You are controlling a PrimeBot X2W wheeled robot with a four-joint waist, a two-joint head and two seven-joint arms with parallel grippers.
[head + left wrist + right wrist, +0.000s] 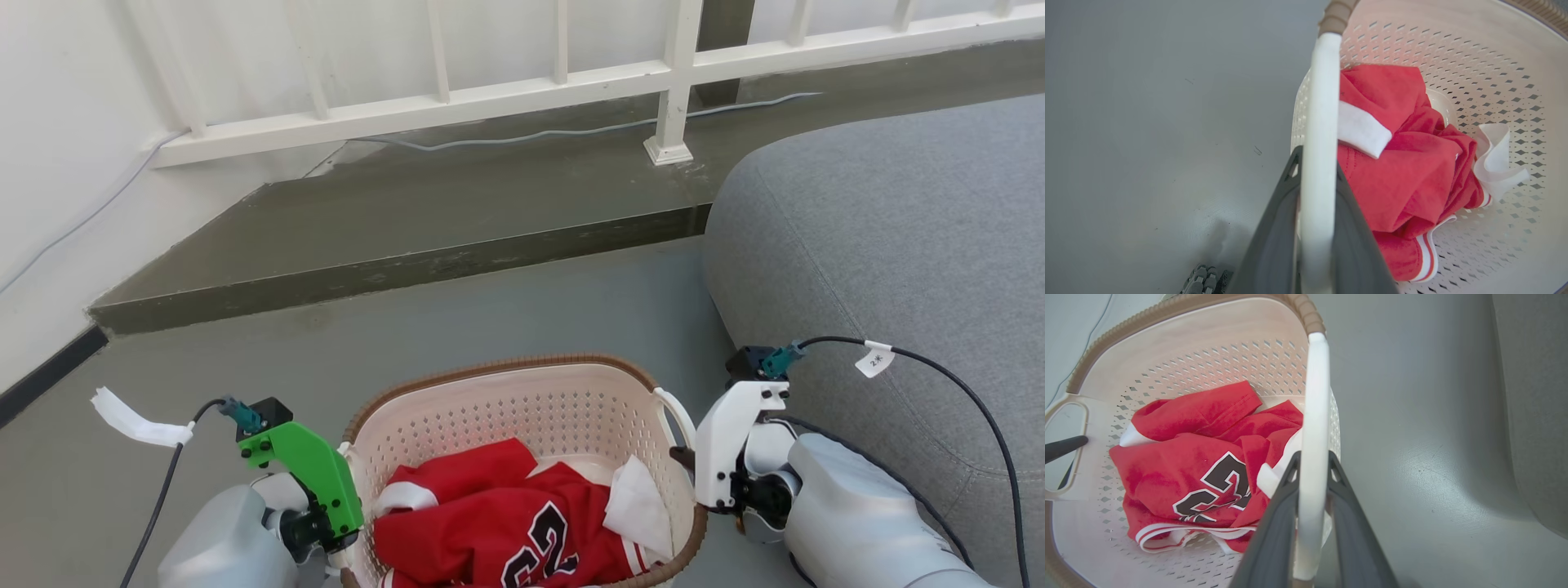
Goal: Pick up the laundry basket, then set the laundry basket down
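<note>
Two grippers hold the laundry basket (522, 400): the left gripper (1316, 163) is clamped on its left handle (1321, 102), the right gripper (1312, 459) on its right handle (1316, 396). The basket sits between the forearms, close to the robot, with a red jersey (490, 523) heaped inside. Whether its base touches the floor (531, 302) I cannot tell. Move both arms together and level so nothing tips, steering clear of the grey couch (898, 229) on the right and the step (408, 229) beyond.
</note>
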